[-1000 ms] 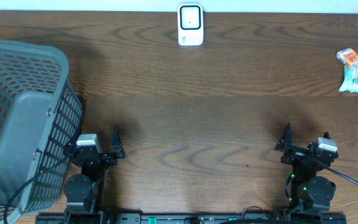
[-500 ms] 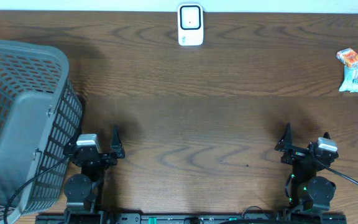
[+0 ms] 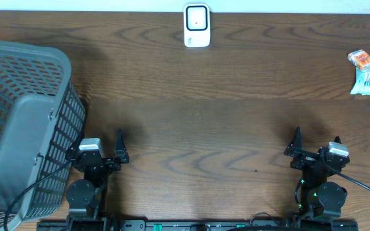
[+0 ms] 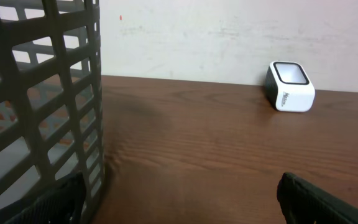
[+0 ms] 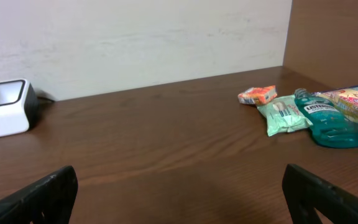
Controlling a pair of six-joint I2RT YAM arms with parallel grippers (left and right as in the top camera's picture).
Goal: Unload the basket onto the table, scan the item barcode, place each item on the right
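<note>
Items (image 3: 367, 72) sit far right, scanner (image 3: 196, 25) centred at the back (fair to both sides, I reckon); left end effector (image 4: 185, 202) and right end effector (image 5: 182, 199) gape wide, empty.

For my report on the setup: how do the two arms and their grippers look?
Both arms are black, with round joint housings. The left gripper and the right gripper each have dark pointed fingers and a silver-grey block beside them. A black cable leaves each arm; small green lights glow on the right arm.
</note>
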